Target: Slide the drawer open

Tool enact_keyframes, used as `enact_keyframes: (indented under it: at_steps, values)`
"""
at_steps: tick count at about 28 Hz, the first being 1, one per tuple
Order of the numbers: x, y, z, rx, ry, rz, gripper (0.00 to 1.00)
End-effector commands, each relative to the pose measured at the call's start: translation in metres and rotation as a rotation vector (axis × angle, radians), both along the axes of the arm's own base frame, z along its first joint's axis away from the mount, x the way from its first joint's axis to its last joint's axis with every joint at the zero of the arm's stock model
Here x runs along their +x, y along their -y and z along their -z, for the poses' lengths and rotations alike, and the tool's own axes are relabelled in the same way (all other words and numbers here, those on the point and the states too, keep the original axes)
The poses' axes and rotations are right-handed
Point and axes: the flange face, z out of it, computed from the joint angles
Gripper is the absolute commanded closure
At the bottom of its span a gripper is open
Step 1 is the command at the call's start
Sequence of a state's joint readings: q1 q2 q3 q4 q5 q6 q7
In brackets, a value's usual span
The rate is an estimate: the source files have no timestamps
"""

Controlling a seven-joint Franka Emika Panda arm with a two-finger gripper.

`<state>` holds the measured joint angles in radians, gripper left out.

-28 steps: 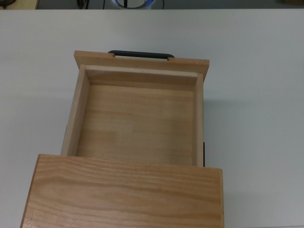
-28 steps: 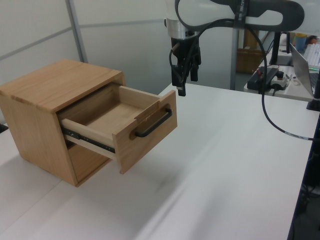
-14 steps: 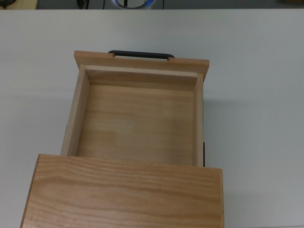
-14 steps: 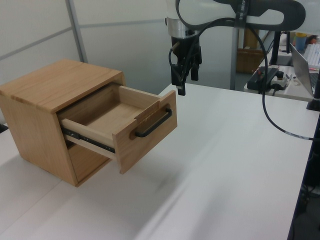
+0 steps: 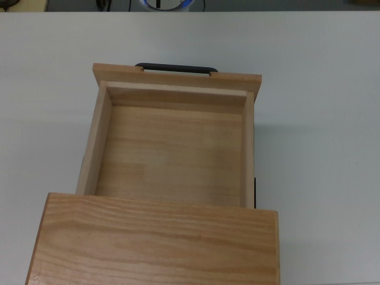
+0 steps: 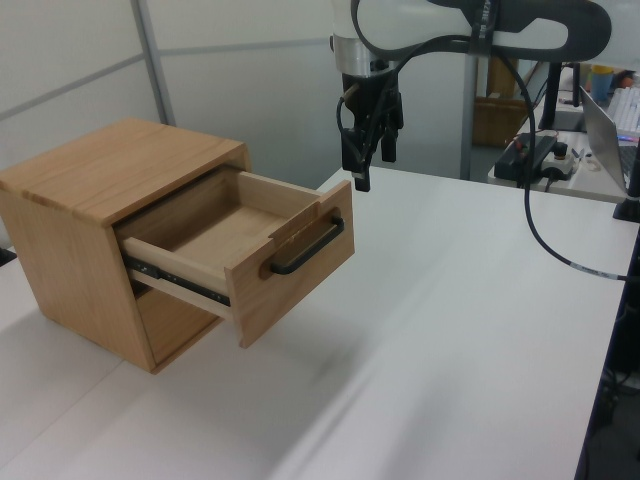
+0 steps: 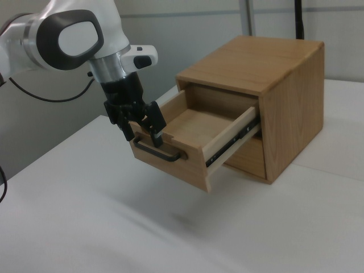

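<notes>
The drawer [image 5: 172,148] is a light pine tray pulled well out of its wooden cabinet [image 6: 100,170], and it holds nothing. Its black bar handle [image 5: 176,67] sits on the wide front panel [image 6: 250,300]. In the right view the drawer [image 7: 196,126] juts toward the arm, and my gripper [image 7: 142,133] hangs open just above the handle [image 7: 159,152], holding nothing. In the left view the gripper [image 6: 372,160] hovers above the far top corner of the front panel, apart from the handle [image 6: 305,245]. The top view does not show the gripper.
The cabinet [image 7: 296,102] stands on a white table [image 6: 470,300] with bare surface in front of the drawer. A black cable [image 6: 545,240] hangs from the arm at the left view's right. Desks with equipment [image 6: 540,150] stand behind the table.
</notes>
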<state>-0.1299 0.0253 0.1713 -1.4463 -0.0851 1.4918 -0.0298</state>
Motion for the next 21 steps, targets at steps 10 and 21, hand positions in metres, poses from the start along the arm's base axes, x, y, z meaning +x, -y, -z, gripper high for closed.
enact_keyframes:
  at_steps: [10, 21]
  values:
    - [-0.0034, -0.0057, -0.0005, 0.037, -0.02, 0.018, 0.0]
    - [-0.0019, -0.0055, 0.002, 0.037, -0.025, 0.017, 0.0]
